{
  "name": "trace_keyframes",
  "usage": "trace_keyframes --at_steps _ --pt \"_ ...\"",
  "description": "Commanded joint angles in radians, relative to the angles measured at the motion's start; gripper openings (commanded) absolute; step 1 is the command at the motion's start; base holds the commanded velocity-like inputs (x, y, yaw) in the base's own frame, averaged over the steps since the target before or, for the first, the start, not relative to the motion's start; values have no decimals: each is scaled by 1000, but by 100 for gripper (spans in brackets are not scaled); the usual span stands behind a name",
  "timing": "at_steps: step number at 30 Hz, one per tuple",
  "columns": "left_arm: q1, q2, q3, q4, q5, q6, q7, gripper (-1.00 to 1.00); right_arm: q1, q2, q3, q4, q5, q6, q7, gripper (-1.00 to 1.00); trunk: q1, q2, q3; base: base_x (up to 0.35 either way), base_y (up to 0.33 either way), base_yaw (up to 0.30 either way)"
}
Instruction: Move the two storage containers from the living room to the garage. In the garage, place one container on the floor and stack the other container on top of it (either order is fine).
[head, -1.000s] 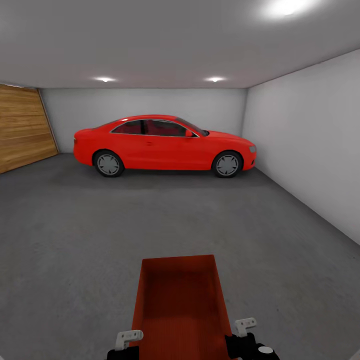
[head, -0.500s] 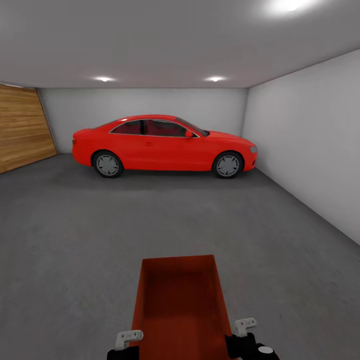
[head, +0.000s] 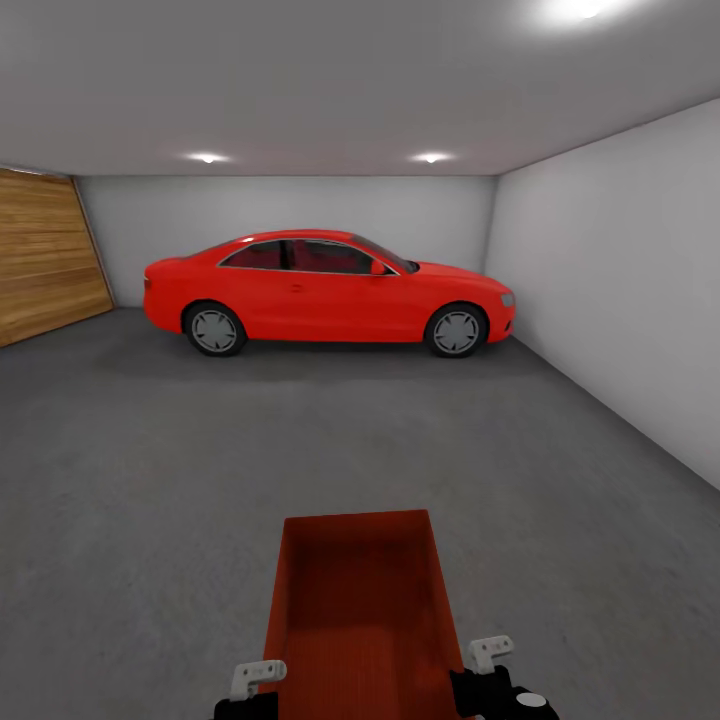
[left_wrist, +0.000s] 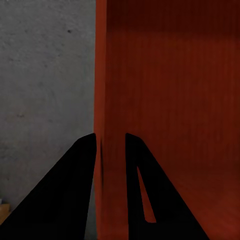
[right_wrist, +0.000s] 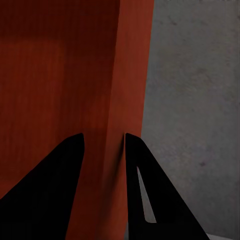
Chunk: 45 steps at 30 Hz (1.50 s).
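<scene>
Garage floor (head: 150, 480) lay ahead; red car (head: 330, 290) at twelve o'clock stayed in place. Both jaws pinched the container (head: 355, 600) walls; set-down looked next.

Ahead of me: open concrete floor (head: 350, 440), unobstructed. Far end: red car (head: 330, 292). Right: white wall (head: 620, 300). Left: wooden door (head: 40, 255).
</scene>
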Motion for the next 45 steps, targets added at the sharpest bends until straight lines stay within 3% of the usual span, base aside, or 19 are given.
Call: trace_keyframes --at_steps 1,45 --pt "0 51 -7 -3 5 -49 4 -100 -1 0 -10 1 8 6 24 -100 1 -2 -2 0 -83 0" --pt "0 51 -7 -3 5 -50 4 -100 -1 0 -10 1 9 6 24 -100 1 -2 -2 0 10 0"
